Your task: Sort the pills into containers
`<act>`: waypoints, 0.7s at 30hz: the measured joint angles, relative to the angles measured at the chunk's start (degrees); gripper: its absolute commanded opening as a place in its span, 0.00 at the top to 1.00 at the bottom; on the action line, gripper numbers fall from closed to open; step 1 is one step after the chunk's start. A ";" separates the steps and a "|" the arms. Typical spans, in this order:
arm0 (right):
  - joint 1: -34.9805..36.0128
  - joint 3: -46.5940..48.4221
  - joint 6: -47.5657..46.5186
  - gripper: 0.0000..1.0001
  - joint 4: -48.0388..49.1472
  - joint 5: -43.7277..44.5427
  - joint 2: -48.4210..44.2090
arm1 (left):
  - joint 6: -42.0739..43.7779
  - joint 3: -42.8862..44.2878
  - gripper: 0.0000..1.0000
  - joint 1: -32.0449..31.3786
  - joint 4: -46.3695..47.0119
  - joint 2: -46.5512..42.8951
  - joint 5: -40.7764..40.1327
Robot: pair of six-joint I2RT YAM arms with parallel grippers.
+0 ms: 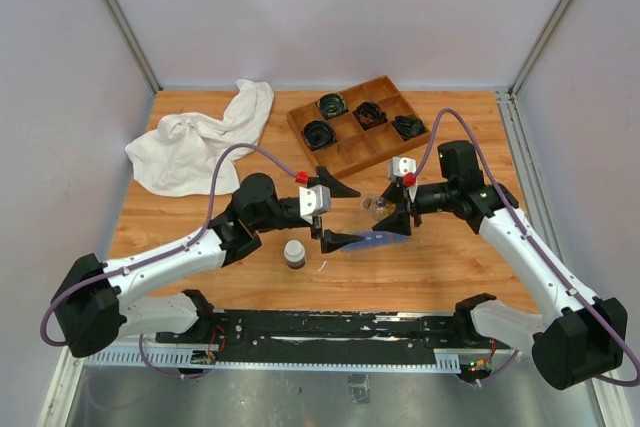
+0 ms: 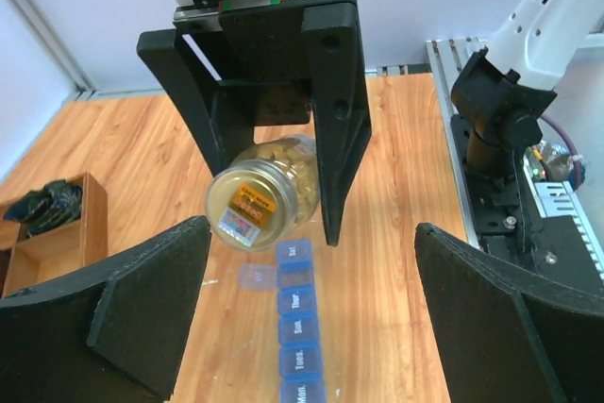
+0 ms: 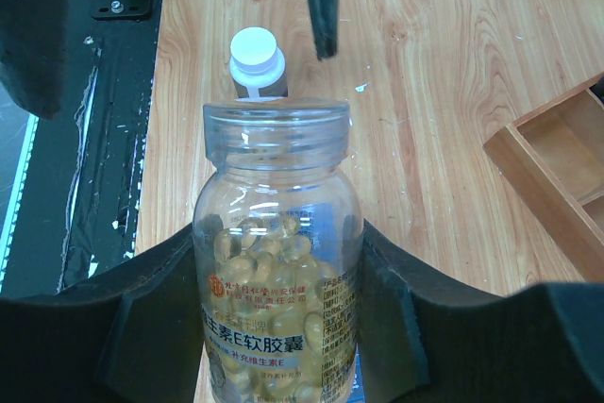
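Note:
My right gripper [image 3: 278,327] is shut on a clear lidded jar [image 3: 278,233] full of yellowish-amber pills [image 3: 264,252]. It holds the jar tilted above the far end of the blue pill-organizer strip [image 2: 298,327], as also shows from above [image 1: 378,205]. One compartment near that end is open, its lid [image 2: 257,277] flipped to the side. I cannot tell what lies in it. The other lids are shut. My left gripper [image 2: 311,327] is open, its fingers pointing towards the jar, well above the table.
A small dark bottle with a white cap [image 1: 295,252] stands near the left gripper. A brown wooden divided tray [image 1: 360,122] with black coiled cables is at the back. A white cloth [image 1: 205,137] lies at the back left.

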 measured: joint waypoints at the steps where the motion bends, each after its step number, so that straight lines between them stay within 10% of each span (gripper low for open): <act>1: 0.00 0.00 0.00 0.99 0.00 0.00 0.00 | 0.87 0.66 0.01 0.24 -0.35 0.76 1.03; 21: 0.00 0.00 0.00 0.99 -0.02 -0.02 0.00 | 1.79 6.01 0.33 2.62 -1.42 8.04 3.43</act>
